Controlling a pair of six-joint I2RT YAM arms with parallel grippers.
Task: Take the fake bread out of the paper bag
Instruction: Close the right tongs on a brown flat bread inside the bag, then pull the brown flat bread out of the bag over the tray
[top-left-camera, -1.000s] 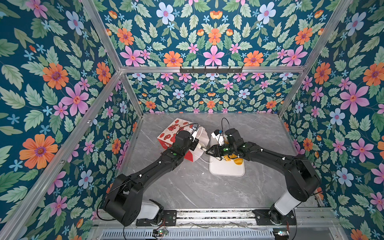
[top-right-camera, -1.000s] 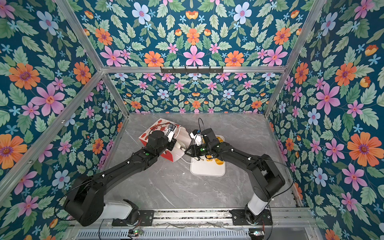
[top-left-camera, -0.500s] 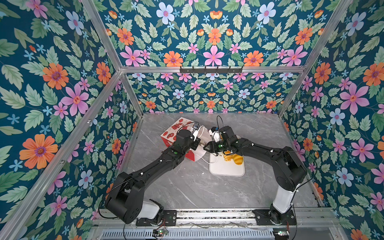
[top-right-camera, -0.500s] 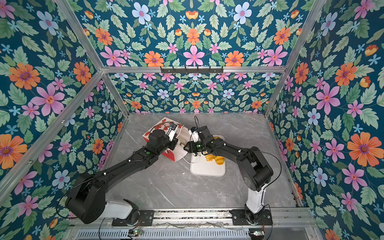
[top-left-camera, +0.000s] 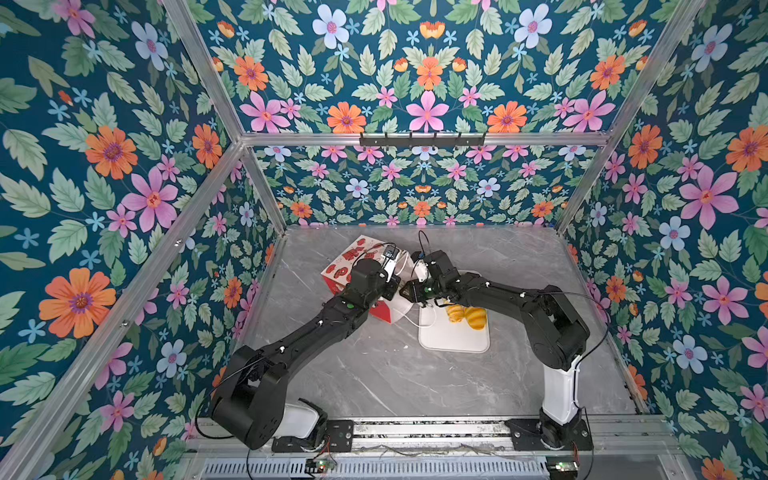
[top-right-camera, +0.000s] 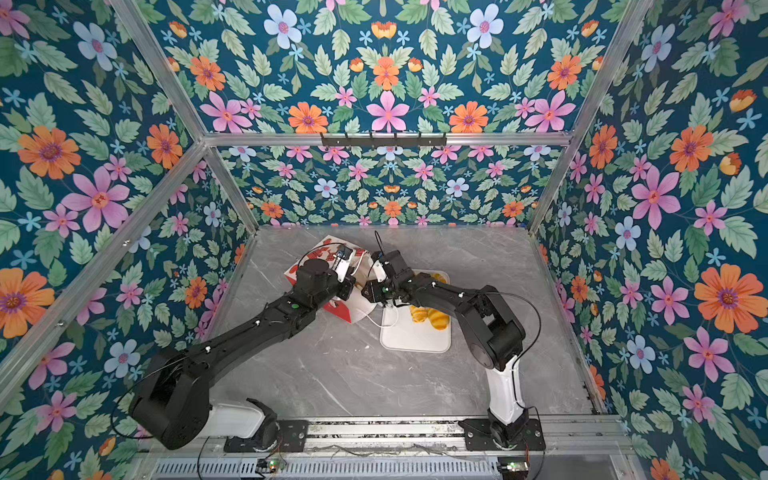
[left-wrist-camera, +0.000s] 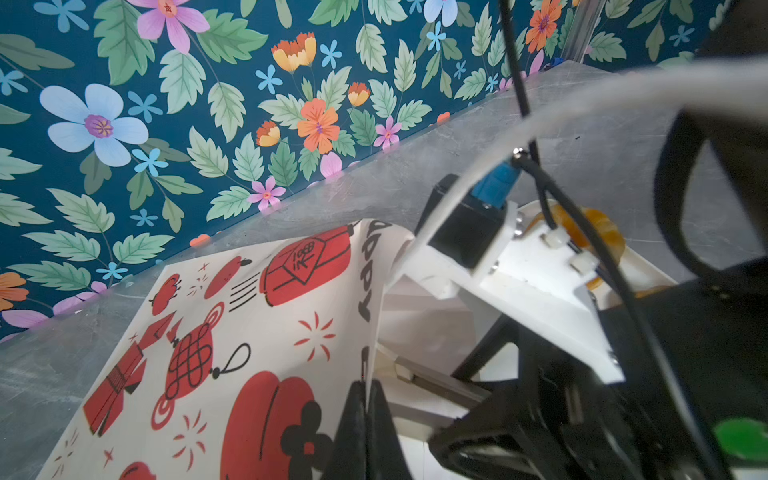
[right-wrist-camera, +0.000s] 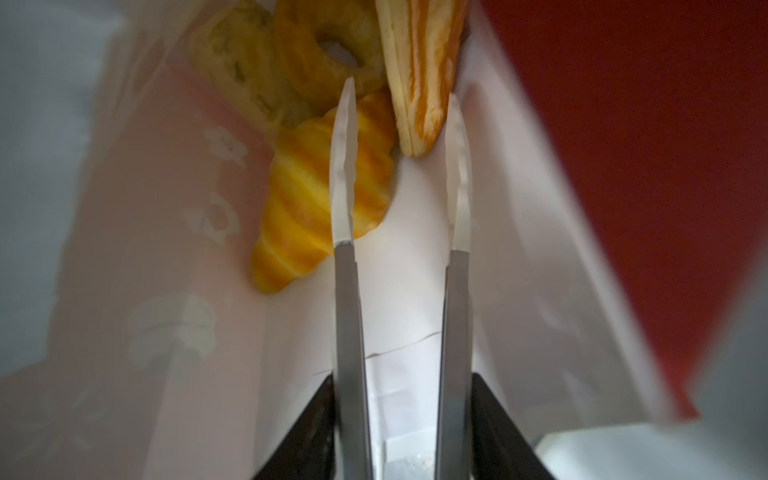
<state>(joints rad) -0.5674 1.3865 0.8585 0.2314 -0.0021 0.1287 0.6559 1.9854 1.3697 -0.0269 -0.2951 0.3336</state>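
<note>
The paper bag (top-left-camera: 344, 265) lies tipped over on the grey bench (top-left-camera: 395, 382). In both top views it sits just left of the white tray (top-left-camera: 453, 343), with its mouth turned toward the right arm. Both arms meet at that mouth.

The left pincer (left-wrist-camera: 365, 395) is clenched on the edge of the bag's opening, the paper nipped between its two black fingers (left-wrist-camera: 351, 419). The white side printed with red figures spreads away from the grip.

The right pincer (right-wrist-camera: 401, 93) is inside the bag and released. Its two long pale fingers (right-wrist-camera: 343, 166) stand apart, with bare white paper showing between them for most of their length.

Four pieces of fake bread are bunched at the bag's far end:
- A striped yellow croissant (right-wrist-camera: 307, 208) is nearest, and one finger crosses in front of it; I cannot tell if they touch.
- A triangular puff (right-wrist-camera: 419, 62) has its narrow end coming down between the fingertips, with a gap on one side, so it is not pinched.
- An orange ring (right-wrist-camera: 299, 45) lies behind the croissant.
- A pale bun (right-wrist-camera: 237, 62) lies beside the ring, against the pinkish wall of the bag.

Two golden pastries (top-left-camera: 465, 316) rest side by side on the tray, just beside the right forearm. A third yellow piece (top-right-camera: 438, 276) shows past that arm at the tray's far end
</note>
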